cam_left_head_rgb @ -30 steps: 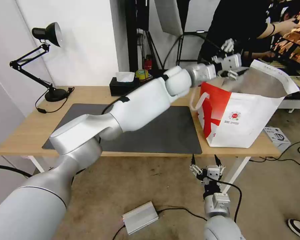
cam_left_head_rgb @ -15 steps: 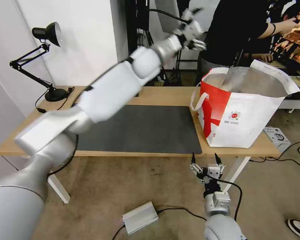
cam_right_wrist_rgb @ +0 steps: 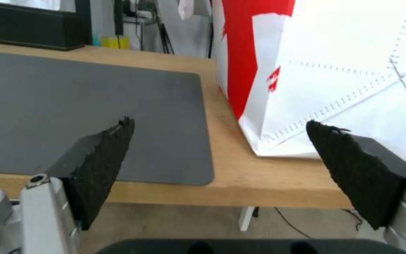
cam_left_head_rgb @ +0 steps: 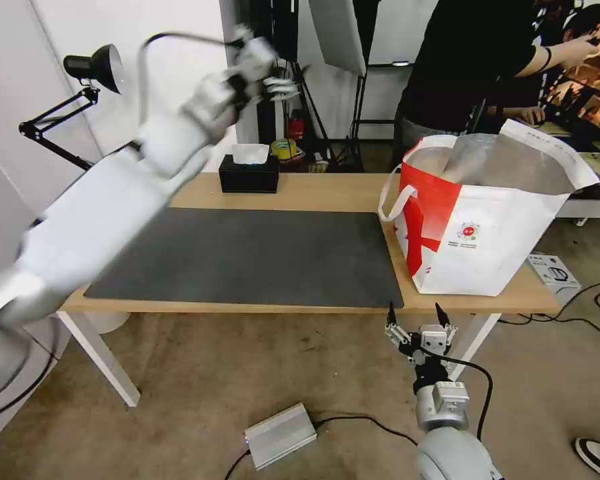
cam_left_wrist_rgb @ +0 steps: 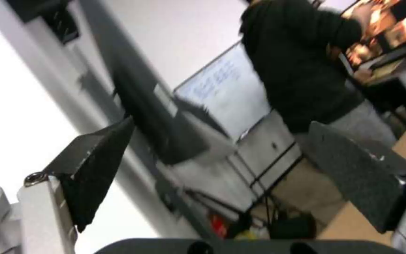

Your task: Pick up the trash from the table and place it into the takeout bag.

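The takeout bag (cam_left_head_rgb: pixel 487 227), white and red with a foil lining, stands open at the right end of the table (cam_left_head_rgb: pixel 313 190); its side also fills part of the right wrist view (cam_right_wrist_rgb: pixel 334 70). No trash is in view on the table. My left gripper (cam_left_head_rgb: pixel 287 77) is raised high above the table's back middle part, well away from the bag. In its wrist view the left gripper (cam_left_wrist_rgb: pixel 222 123) is open with nothing between its fingers. My right gripper (cam_left_head_rgb: pixel 415 308) is held just in front of the table's front edge near the bag, also open and empty (cam_right_wrist_rgb: pixel 219 121).
A dark grey mat (cam_left_head_rgb: pixel 247 257) covers the table's middle. A black tissue box (cam_left_head_rgb: pixel 249 172) sits at the back edge and a black desk lamp (cam_left_head_rgb: pixel 93 67) at the far left. A silver box (cam_left_head_rgb: pixel 280 435) and cables lie on the floor. People stand behind the bag.
My left arm has swung up and to the left, from over the bag's mouth to high above the table's back middle part. The right arm has stayed in place.
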